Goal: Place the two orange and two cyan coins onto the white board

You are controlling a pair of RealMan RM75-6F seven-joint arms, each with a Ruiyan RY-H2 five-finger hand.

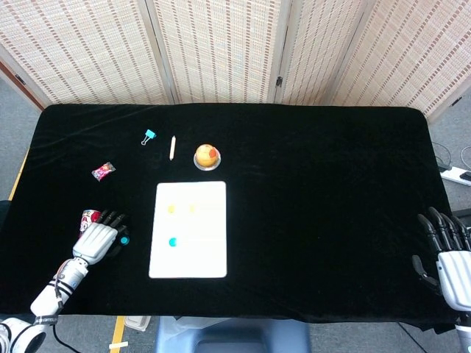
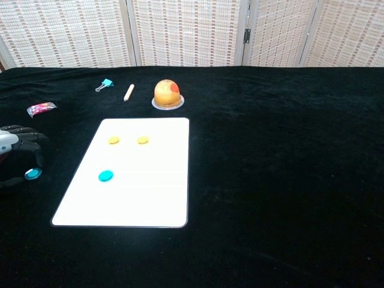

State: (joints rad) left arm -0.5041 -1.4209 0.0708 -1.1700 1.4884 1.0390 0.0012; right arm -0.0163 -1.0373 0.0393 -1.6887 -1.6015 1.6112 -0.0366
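Note:
The white board (image 1: 199, 257) (image 2: 144, 198) lies left of centre on the black cloth. Two orange coins (image 1: 171, 209) (image 1: 193, 209) (image 2: 114, 140) (image 2: 143, 140) sit on its far part. One cyan coin (image 1: 173, 241) (image 2: 105, 176) rests on the board's left side. A second cyan coin (image 1: 124, 240) (image 2: 32, 174) lies on the cloth left of the board. My left hand (image 1: 98, 239) (image 2: 17, 144) is down beside that coin, which lies between its bent fingers and thumb; nothing is gripped. At the table's right edge my right hand (image 1: 447, 254) is open and empty.
A red can (image 1: 90, 218) stands just behind my left hand. A candy wrapper (image 1: 104, 170) (image 2: 41, 109), a blue binder clip (image 1: 150, 136) (image 2: 107, 84), a pale stick (image 1: 172, 147) (image 2: 128, 92) and an orange ball on a dish (image 1: 207, 157) (image 2: 167, 93) lie beyond the board.

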